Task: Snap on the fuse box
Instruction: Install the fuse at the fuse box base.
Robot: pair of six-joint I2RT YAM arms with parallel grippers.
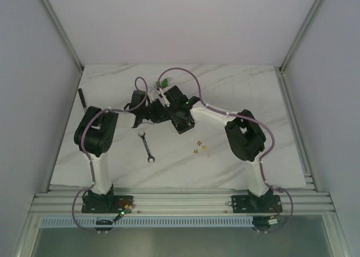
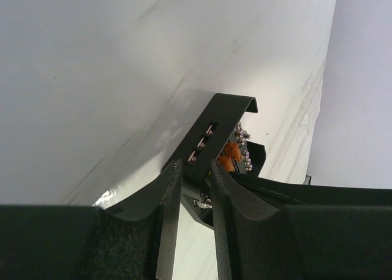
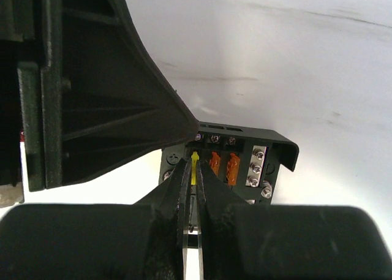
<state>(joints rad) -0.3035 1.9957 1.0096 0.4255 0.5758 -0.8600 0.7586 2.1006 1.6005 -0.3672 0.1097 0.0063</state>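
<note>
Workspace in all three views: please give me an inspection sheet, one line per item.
Surface: white marbled table.
Job's things: fuse box, open, orange fuses inside, no lid seen.
Clutter: wrench, loose yellow fuses, green connector.
Grippers: left gripper shut on the fuse box wall; right gripper shut on one yellow fuse at the box.
Cables: purple cables loop along both arms.
Surroundings: white walls, metal frame rails.
</note>
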